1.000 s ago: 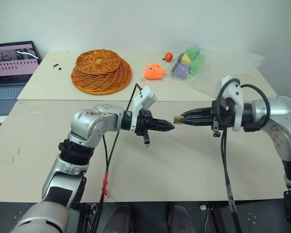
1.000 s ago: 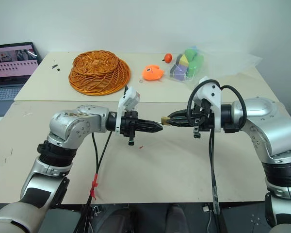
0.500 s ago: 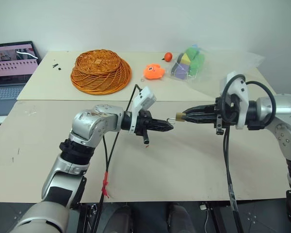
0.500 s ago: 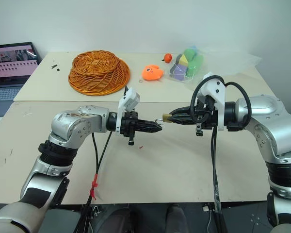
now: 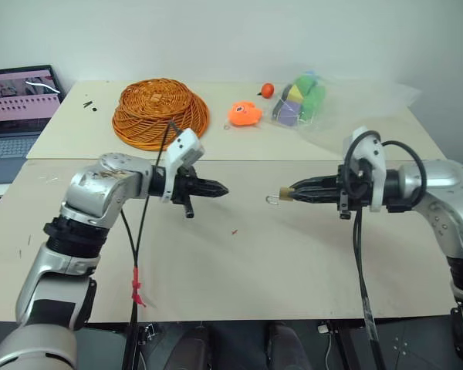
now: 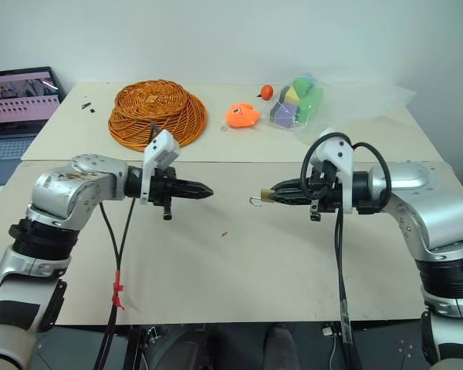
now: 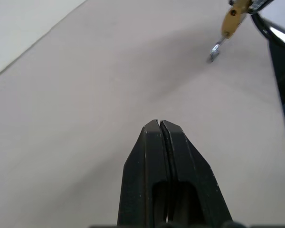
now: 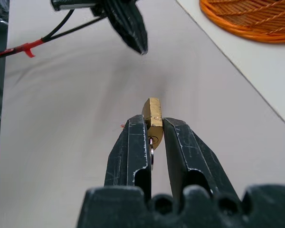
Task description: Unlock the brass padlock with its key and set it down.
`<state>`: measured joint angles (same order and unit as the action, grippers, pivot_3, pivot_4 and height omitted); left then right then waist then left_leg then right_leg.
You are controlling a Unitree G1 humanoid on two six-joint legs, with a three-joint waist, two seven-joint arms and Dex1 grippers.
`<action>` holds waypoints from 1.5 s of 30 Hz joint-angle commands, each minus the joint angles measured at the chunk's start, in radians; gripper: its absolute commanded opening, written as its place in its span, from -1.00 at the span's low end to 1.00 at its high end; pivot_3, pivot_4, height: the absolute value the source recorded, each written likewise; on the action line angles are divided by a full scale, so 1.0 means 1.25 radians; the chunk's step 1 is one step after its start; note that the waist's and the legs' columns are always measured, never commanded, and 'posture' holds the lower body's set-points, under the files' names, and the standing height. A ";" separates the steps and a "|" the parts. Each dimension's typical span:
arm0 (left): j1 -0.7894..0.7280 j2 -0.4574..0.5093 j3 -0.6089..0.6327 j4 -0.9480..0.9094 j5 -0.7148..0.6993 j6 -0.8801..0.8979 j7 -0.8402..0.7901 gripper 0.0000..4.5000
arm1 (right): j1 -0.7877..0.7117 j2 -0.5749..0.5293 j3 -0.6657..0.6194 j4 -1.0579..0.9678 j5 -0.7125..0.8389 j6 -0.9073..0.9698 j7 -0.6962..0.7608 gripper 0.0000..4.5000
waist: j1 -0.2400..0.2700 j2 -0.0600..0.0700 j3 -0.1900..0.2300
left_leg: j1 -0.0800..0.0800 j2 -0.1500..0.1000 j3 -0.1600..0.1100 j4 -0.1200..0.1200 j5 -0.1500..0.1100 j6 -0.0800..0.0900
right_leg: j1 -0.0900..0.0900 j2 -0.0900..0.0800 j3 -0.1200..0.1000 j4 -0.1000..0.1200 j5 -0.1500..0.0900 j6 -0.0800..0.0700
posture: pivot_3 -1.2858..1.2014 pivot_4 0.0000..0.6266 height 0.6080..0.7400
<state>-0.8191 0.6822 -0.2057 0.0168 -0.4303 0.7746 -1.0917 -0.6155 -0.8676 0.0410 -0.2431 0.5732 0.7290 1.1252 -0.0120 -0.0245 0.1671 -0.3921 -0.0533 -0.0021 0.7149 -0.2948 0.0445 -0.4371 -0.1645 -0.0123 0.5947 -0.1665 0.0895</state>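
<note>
Now my right end effector (image 5: 291, 191) grips the padlock (image 5: 283, 193) in mid-air, shackle hanging open — unlocking looks done. My left end effector (image 5: 222, 188), clenched, hovers well left. Next: lower it gently onto the surface (image 5: 293, 262).

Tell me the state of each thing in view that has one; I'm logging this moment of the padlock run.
Brass padlock: off the table, clamped in right pincer, shackle swung open.
Right pincer: shut on padlock.
Left pincer: shut, holding nothing visible.
Wicker basket: upside down.
Laptop: open, screen lit.

Head stereo pair looks down; both share table (image 5: 293, 270).
</note>
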 commanded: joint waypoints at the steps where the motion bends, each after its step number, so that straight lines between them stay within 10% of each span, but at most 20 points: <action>1: 0.007 -0.001 0.037 -0.004 0.040 -0.144 0.003 -0.98 | -0.015 0.015 0.008 0.016 0.043 0.052 0.025 -0.96 | 0.002 0.000 0.000 | 0.000 0.000 0.000 0.000 0.000 0.000 | 0.000 0.000 0.000 0.000 0.000 0.000 | 0.03 -0.52 0.98; 13: 0.102 -0.037 0.068 -0.057 0.136 -0.511 0.037 -0.98 | -0.134 0.081 0.064 0.266 0.195 0.347 0.156 -0.96 | -0.002 0.000 0.000 | 0.000 0.000 0.000 0.000 0.000 0.000 | 0.000 0.000 0.000 0.000 0.000 0.000 | 0.03 -0.52 0.98; 24: 0.172 -0.020 0.100 -0.229 0.046 -0.368 0.047 -0.98 | -0.266 0.193 0.208 0.568 -0.012 0.188 0.235 -0.96 | -0.003 0.000 0.000 | -0.001 0.000 0.000 0.000 0.000 0.000 | -0.001 0.000 0.000 0.000 0.000 0.000 | 0.03 -0.52 0.98; 36: 0.205 0.024 0.145 -0.281 -0.080 -0.202 0.025 0.94 | -0.291 0.291 0.234 0.739 -0.149 0.070 0.278 -0.96 | -0.010 0.000 0.000 | -0.001 0.000 0.000 0.000 0.000 -0.001 | -0.002 0.000 -0.001 0.001 0.000 0.000 | 0.03 -0.52 0.98; 45: 0.172 0.031 0.139 -0.292 -0.109 -0.137 0.036 0.98 | -0.303 0.356 0.221 0.852 -0.218 0.008 0.272 -0.96 | -0.020 0.000 0.000 | -0.001 0.000 -0.001 0.000 0.001 -0.001 | -0.002 0.000 -0.001 0.000 0.000 0.000 | 0.03 -0.52 0.98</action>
<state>-0.5825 0.7106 -0.0443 -0.3022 -0.5496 0.5938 -1.0480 -0.9773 -0.4300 0.3387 0.7993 0.3166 0.7647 1.4606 -0.0369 -0.0239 0.1670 -0.3927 -0.0534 -0.0029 0.7147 -0.2939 0.0427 -0.4389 -0.1642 -0.0134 0.5954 -0.1660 0.0889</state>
